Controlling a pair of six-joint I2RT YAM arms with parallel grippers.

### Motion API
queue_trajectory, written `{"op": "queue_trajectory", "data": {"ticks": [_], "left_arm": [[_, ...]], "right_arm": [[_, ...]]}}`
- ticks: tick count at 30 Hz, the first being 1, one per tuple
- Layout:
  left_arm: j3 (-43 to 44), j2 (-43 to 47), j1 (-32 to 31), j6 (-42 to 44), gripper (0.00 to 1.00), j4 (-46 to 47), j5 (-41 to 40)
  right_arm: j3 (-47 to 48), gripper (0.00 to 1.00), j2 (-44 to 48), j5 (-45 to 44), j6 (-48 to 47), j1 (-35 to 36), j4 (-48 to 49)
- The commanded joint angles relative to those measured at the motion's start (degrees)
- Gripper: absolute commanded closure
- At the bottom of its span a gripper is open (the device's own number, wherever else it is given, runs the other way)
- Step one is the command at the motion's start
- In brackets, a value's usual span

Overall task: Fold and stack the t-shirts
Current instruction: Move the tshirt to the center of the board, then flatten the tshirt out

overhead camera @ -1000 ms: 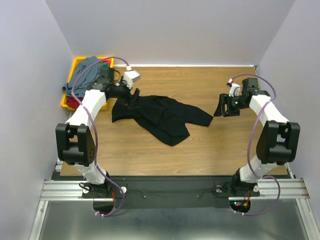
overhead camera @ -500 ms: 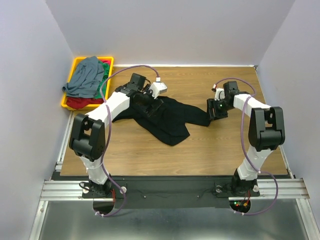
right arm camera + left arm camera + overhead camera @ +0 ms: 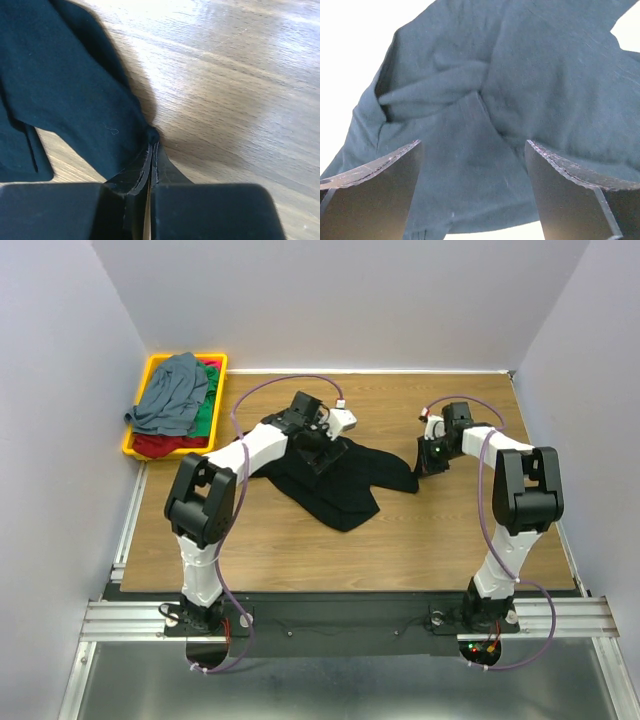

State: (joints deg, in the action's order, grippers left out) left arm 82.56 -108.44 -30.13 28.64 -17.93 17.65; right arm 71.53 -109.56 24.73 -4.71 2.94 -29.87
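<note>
Left gripper (image 3: 472, 144) farther right, wide over black t-shirt (image 3: 345, 488); right gripper (image 3: 151, 146) tight on its edge.

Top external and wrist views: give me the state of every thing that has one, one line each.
black t-shirt: unfolded, crumpled.
left tool: open over it.
right tool: shut on its edge.
yellow tray: holds three shirts.
grey-blue t-shirt: bunched, top of pile.
green t-shirt: bunched, partly covered.
red t-shirt: bunched, partly covered.
</note>
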Motion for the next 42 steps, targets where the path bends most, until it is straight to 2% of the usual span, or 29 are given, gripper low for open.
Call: {"op": "queue_trajectory", "data": {"ticks": [1, 5, 8, 9, 11, 12, 15, 25, 29, 35, 38, 42], "left_arm": [[4.4, -2.8, -1.6, -1.4, 0.06, 2.6, -6.4], [6.0, -5.1, -1.6, -1.8, 0.14, 2.0, -9.1], [7.7, -6.1, -1.5, -1.8, 0.39, 0.8, -11.1], [7.8, -5.4, -1.4, -1.8, 0.55, 1.1, -11.6], [8.2, -4.1, -0.8, -2.5, 0.69, 1.1, -11.8], [8.4, -2.2, 0.1, -2.7, 0.82, 1.1, -11.4], [10.0, 0.6, 1.8, -3.9, 1.0, 0.2, -9.7], [16.7, 9.9, 15.8, -10.6, 1.0, -1.1, -1.0], [16.7, 13.2, 19.4, -11.8, 1.0, 0.4, 1.1], [12.0, 16.2, 23.6, -12.4, 1.0, 0.0, 1.9], [8.1, 18.7, 26.3, -10.1, 1.0, 1.8, 7.5], [12.5, 18.4, 26.5, -7.5, 1.0, 0.7, 13.4]], "right_arm": [[-0.7, 0.99, 1.0, 1.2, 0.0, 0.8, -0.3], [-1.2, 0.99, 3.7, -0.8, 0.6, 0.7, -0.4], [-1.6, 0.99, 5.8, -2.7, 1.0, 0.6, -0.4], [-1.7, 0.99, 6.7, -4.0, 1.1, 0.5, -0.3], [-1.8, 0.99, 7.5, -5.5, 1.1, 0.0, -0.3], [-1.7, 0.99, 8.4, -6.9, 1.0, -0.4, -0.3], [-1.2, 0.99, 9.5, -9.6, 0.8, -2.3, -0.3], [3.1, 0.99, 15.6, -13.2, -4.9, -14.4, -0.7], [6.0, 0.99, 17.9, -15.2, -7.8, -17.1, -1.2], [8.5, 0.99, 20.2, -17.4, -12.9, -20.6, -2.2], [9.1, 0.99, 22.0, -16.4, -13.9, -21.1, -2.4], [14.0, 0.99, 22.7, -15.0, -12.3, -21.1, -2.7]]}}
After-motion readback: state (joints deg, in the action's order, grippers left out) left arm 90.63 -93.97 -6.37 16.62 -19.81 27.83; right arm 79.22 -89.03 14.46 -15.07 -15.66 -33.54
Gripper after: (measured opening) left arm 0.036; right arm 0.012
